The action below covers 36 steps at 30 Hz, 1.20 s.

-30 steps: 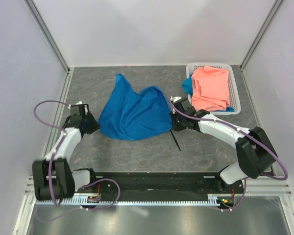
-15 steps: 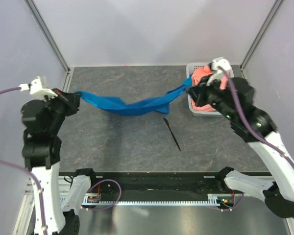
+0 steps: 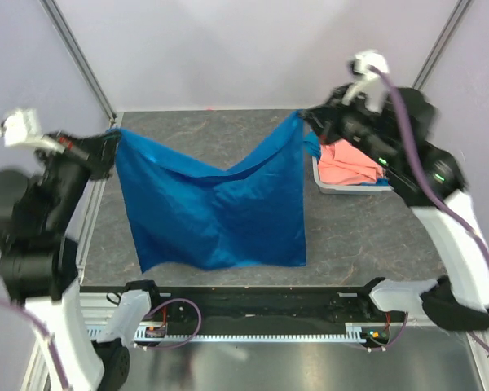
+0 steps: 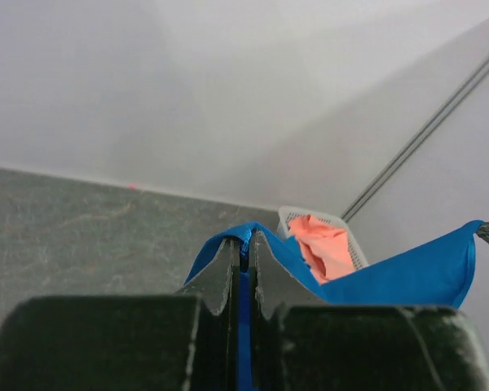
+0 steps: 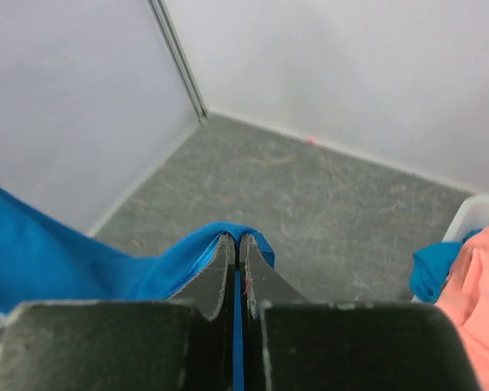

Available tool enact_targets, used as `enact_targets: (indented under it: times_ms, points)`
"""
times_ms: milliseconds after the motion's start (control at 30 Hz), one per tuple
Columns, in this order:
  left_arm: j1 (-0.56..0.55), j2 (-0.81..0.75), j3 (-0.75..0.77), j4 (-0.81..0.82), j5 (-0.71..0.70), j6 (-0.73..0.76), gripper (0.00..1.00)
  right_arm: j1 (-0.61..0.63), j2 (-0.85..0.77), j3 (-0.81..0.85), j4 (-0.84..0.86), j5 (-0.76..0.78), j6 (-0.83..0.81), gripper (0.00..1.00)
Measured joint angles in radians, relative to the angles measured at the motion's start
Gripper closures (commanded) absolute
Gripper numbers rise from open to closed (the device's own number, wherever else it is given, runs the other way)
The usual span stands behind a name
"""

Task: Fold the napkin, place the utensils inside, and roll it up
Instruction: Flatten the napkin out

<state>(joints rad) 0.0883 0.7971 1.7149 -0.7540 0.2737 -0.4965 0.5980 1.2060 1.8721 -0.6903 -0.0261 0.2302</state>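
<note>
Cloth, a stone-look desk and matt plastic.
We see the napkin point(image 3: 216, 212) as thin, soft cloth, bright blue with a faint sheen along its folds; the pink cloth point(image 3: 350, 163) looks matt and a little thicker. The basket point(image 3: 334, 186) is white plastic. The desk point(image 3: 367, 236) has a dark grey, mottled, stone-like matt face, though we cannot tell whether it is laminate or a mat. The left pincer point(image 4: 243, 248) and right pincer point(image 5: 235, 244) are matt black, seemingly plastic, with slightly rough, grainy edges. The walls point(image 3: 253, 49) are smooth, pale and matt; the frame posts point(image 3: 80, 57) look like brushed metal.
</note>
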Motion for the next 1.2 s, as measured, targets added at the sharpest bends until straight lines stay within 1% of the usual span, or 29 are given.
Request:
enact_targets:
  times_ms: [67,200,267,333,367,467,500,567,633,700,733,800,833,867,967,1000,1067,1133,1167,1200]
  points:
    - [0.0,0.08,-0.018,0.002,0.0,0.0,0.98,0.0,0.084,0.0,0.006,0.004,0.0,1.0]
    - [0.0,0.287,-0.035,0.019,-0.009,0.018,0.98,-0.006,0.314,0.006,0.02,0.017,-0.002,1.0]
    - [0.01,0.415,-0.021,0.026,-0.01,0.031,0.98,-0.022,0.429,0.048,0.011,0.021,-0.003,1.0]
    - [0.029,0.521,0.013,0.022,-0.008,0.039,0.98,-0.045,0.551,0.152,-0.003,0.019,-0.002,1.0]
    - [0.047,0.582,0.05,0.018,-0.003,0.041,0.98,-0.058,0.616,0.23,-0.011,0.019,0.001,1.0]
    - [0.109,0.725,0.199,0.015,0.018,0.042,0.98,-0.101,0.775,0.475,-0.001,-0.005,0.017,1.0]
    - [0.135,0.774,0.277,0.017,0.029,0.042,0.98,-0.122,0.814,0.552,0.019,-0.022,0.032,1.0]
    - [0.168,0.826,0.385,0.023,0.051,0.042,0.98,-0.155,0.826,0.59,0.073,-0.052,0.057,1.0]
    - [0.196,0.842,0.468,0.032,0.072,0.042,0.98,-0.185,0.804,0.582,0.136,-0.081,0.081,1.0]
    - [0.209,0.822,0.506,0.055,0.084,0.051,0.98,-0.206,0.762,0.539,0.188,-0.098,0.089,1.0]
    - [0.209,0.796,0.495,0.068,0.091,0.058,0.98,-0.211,0.741,0.515,0.204,-0.103,0.089,1.0]
    - [0.209,0.718,0.418,0.098,0.1,0.076,0.98,-0.211,0.65,0.389,0.244,-0.117,0.087,1.0]
    - [0.208,0.657,0.338,0.124,0.101,0.086,0.98,-0.208,0.637,0.372,0.243,-0.12,0.088,1.0]
    - [0.207,0.584,0.236,0.142,0.097,0.097,0.98,-0.205,0.581,0.27,0.289,-0.134,0.084,1.0]
    - [0.206,0.362,-0.107,0.167,0.069,0.121,0.98,-0.196,0.441,0.001,0.327,-0.163,0.077,1.0]
    - [0.206,0.314,-0.186,0.16,0.061,0.123,0.98,-0.194,0.401,-0.094,0.329,-0.169,0.075,1.0]
    - [0.206,0.188,-0.412,0.171,0.032,0.124,0.98,-0.194,0.346,-0.27,0.348,-0.181,0.073,1.0]
    - [0.206,0.105,-0.578,0.143,0.007,0.124,0.88,-0.193,0.317,-0.472,0.35,-0.185,0.079,1.0]
    - [0.206,0.067,-0.658,0.135,-0.006,0.123,0.69,-0.19,0.314,-0.543,0.352,-0.183,0.082,1.0]
    - [0.206,0.029,-0.747,0.118,-0.013,0.121,0.62,-0.188,0.313,-0.647,0.348,-0.177,0.092,1.0]
